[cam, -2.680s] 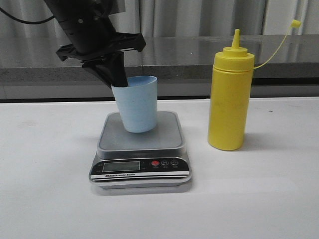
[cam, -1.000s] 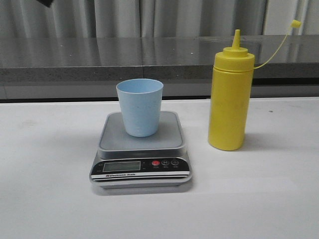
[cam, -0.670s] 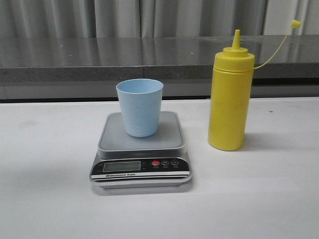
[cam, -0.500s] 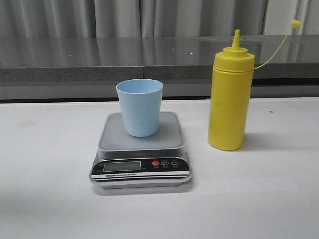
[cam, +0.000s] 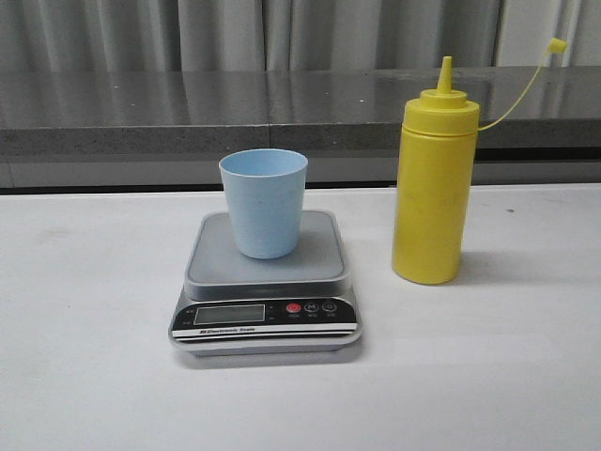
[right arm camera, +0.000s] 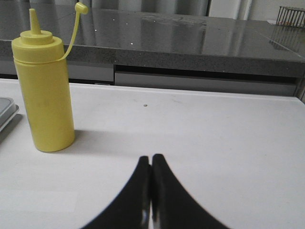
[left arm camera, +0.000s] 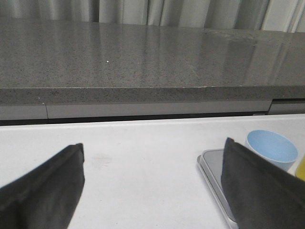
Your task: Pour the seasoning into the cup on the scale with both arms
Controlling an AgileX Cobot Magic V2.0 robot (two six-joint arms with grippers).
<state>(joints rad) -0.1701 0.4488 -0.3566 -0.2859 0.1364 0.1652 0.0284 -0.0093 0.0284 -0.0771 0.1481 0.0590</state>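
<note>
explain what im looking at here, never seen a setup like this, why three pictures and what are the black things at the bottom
This is a two-armed robot at a white table. One camera looks forward over the table; the other two sit on the robot's wrists. The black shapes are its gripper fingers: the left gripper is open and empty, the right gripper is shut and empty. Neither arm shows in the front picture. On the table a light blue cup stands upright on a kitchen scale. Beside it, apart, stands a yellow squeeze bottle, its small cap dangling off on a thin tether. Nothing is held.
</note>
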